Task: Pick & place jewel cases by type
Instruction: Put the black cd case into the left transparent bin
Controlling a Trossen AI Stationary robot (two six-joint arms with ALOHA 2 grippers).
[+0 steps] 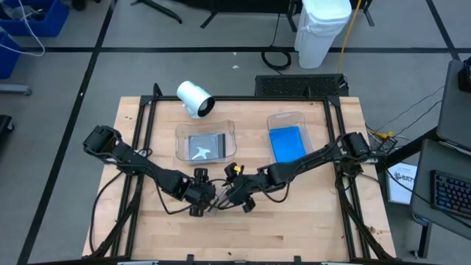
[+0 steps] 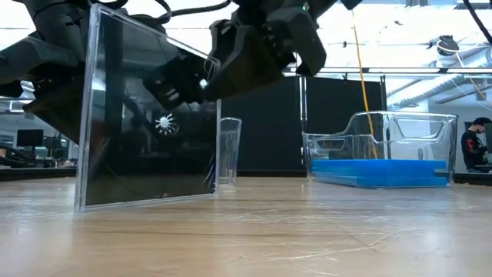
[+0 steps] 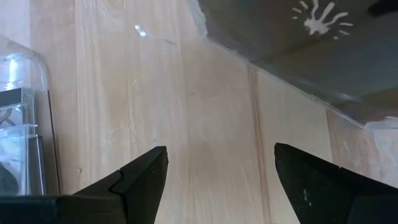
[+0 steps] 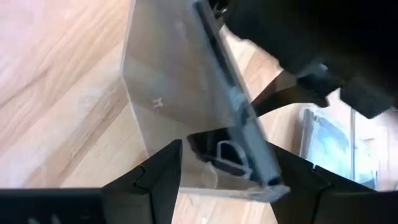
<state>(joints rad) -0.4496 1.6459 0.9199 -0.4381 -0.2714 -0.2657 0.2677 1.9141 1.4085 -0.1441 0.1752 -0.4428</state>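
Nearest, a dark grey clear jewel case [image 2: 146,123] stands on edge on the wooden table [image 1: 294,213], the right gripper's fingers around its edge but not yet closed; the left gripper [image 3: 221,174] gapes empty beside it. Behind it, one clear tray [image 1: 204,141] holds grey cases, another [image 1: 288,138] blue ones. Probably the last case to sort.

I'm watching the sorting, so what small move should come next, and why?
Probably close the right gripper on the dark case, then carry it toward the left tray. It stands on edge on the table, the right gripper has its fingers around its edge, and the left gripper is open beside it. That tray already holds dark cases.
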